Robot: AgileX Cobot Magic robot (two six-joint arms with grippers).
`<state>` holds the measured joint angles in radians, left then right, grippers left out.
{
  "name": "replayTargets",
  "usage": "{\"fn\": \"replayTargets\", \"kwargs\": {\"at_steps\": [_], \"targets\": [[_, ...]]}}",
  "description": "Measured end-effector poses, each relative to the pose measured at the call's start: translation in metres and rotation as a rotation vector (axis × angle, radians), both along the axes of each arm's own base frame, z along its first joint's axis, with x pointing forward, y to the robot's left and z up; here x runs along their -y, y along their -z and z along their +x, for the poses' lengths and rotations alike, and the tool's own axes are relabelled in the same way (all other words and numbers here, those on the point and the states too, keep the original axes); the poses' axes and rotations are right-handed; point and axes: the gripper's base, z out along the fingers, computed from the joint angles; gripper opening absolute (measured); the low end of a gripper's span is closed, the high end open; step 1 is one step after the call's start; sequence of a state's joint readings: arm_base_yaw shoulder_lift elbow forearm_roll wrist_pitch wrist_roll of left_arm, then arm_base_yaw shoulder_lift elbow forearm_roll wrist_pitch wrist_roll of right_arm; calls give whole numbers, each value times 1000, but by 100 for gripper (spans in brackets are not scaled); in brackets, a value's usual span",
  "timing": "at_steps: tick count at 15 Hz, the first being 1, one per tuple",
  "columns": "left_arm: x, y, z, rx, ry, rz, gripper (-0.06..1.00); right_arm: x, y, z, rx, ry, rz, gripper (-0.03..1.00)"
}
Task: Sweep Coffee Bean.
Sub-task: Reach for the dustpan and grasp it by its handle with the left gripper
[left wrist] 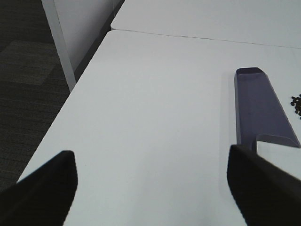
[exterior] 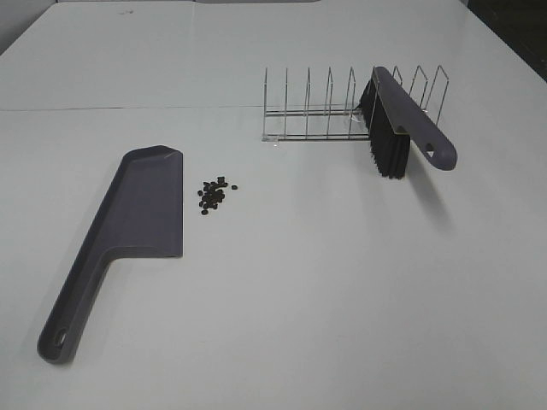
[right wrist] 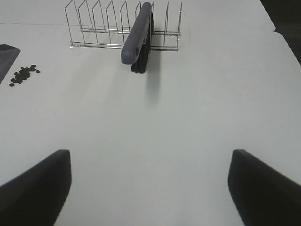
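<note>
Left gripper (left wrist: 150, 159): jaws spread wide, holding nothing, hovering over bare table (left wrist: 155, 99)
Right gripper (right wrist: 149, 155): jaws wide apart too, empty, tilted down toward the tabletop
Coffee bean (exterior: 214, 195): small loose cluster on the table, ahead of both grippers and between them, just beside the dustpan's long edge
Dustpan (left wrist: 258, 106): lies flat ahead of the left gripper's inner finger, which hides its handle
Edges: the table's side edge runs just outside the left gripper's outer finger, with dark floor (left wrist: 23, 70) beyond
Open room: broad bare surface from the right jaws up to the brush (right wrist: 136, 40)
Brush: leans in the wire rack (right wrist: 99, 26) ahead of the right jaws, handle end toward them
</note>
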<state>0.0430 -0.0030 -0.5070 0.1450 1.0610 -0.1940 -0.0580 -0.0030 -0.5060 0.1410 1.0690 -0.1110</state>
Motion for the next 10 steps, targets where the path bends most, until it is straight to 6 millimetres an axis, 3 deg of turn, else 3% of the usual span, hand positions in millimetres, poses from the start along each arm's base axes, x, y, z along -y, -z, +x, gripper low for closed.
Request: {"fn": "replayTargets", "kwargs": {"at_steps": [2, 5, 7, 10], "targets": [[0, -2, 0, 14, 1, 2, 81, 0, 0, 0, 0, 0, 0, 80], [1, -20, 5, 163, 19, 20, 80, 0, 0, 0, 0, 0, 0, 80], [2, -26, 25, 148, 35, 10, 76, 0, 0, 0, 0, 0, 0, 80], [8, -37, 72, 2, 85, -101, 72, 0, 0, 0, 0, 0, 0, 80]]}}
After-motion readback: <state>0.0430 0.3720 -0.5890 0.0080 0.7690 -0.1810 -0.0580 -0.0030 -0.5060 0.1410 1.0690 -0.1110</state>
